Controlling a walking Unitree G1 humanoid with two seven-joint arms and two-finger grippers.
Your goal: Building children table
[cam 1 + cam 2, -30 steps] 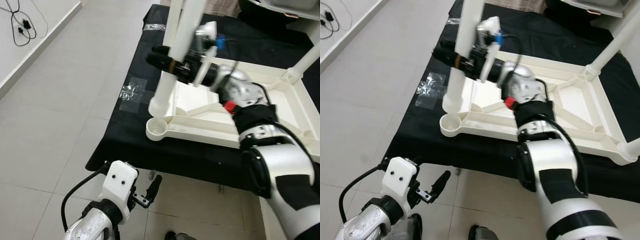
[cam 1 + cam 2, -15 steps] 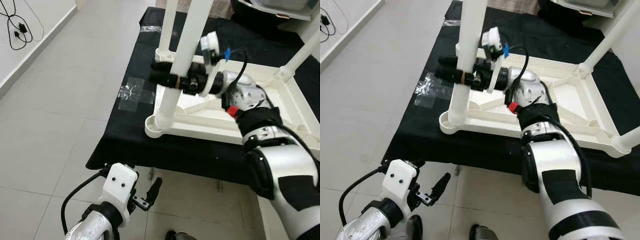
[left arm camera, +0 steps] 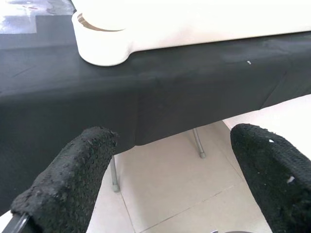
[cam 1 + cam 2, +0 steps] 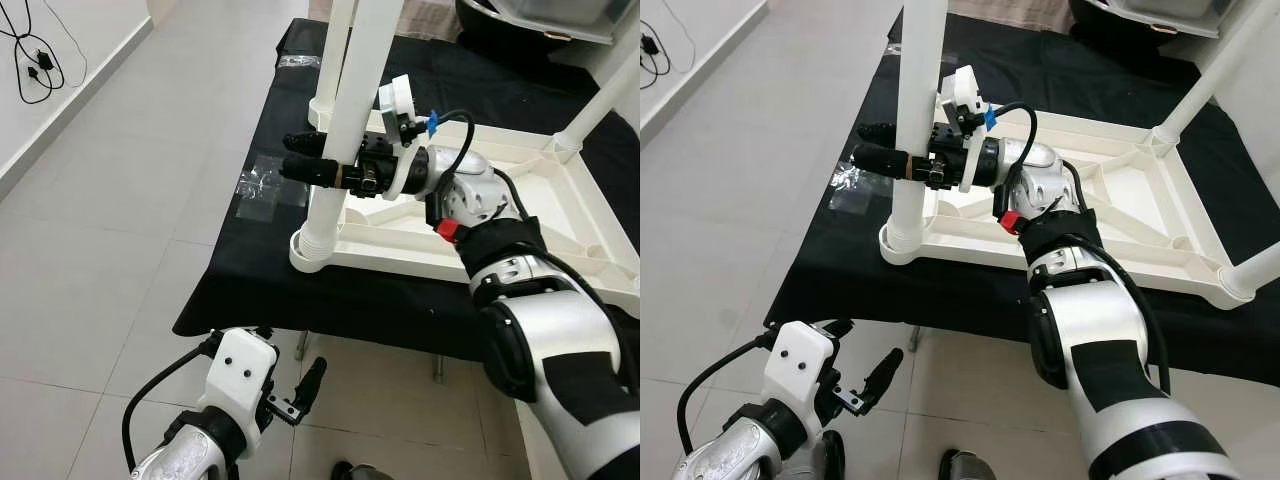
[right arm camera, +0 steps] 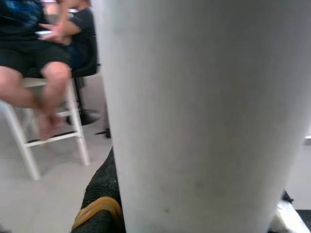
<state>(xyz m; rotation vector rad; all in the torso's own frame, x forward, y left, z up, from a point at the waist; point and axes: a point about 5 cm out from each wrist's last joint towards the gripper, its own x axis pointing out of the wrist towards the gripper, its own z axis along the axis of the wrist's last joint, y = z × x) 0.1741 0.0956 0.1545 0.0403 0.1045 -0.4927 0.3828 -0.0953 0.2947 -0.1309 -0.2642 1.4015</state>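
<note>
Left eye view first: at our lower left, the left gripper (image 4: 300,388) hangs idle over the tiled floor (image 4: 100,260), below the edge of the black-draped work table (image 4: 250,300). From its wrist camera we see its two black fingers (image 3: 68,179) spread wide with nothing between them, looking at the draped table edge and the round corner socket (image 3: 99,41) of the white tabletop.

Moving right, a taped clear plastic patch (image 4: 262,185) lies on the black cloth. Just beside it, the white table leg (image 4: 340,130) stands upright in the near-left corner socket of the upturned children's tabletop (image 4: 520,255), which rests on the cloth. Our right gripper (image 4: 305,165) is clamped around this leg at mid-height, fingers reaching past it toward our left. Its wrist camera shows the leg close up, with a seated person (image 5: 43,53) beyond.

Farther right, another leg (image 4: 600,105) stands tilted at the far-right corner.
</note>
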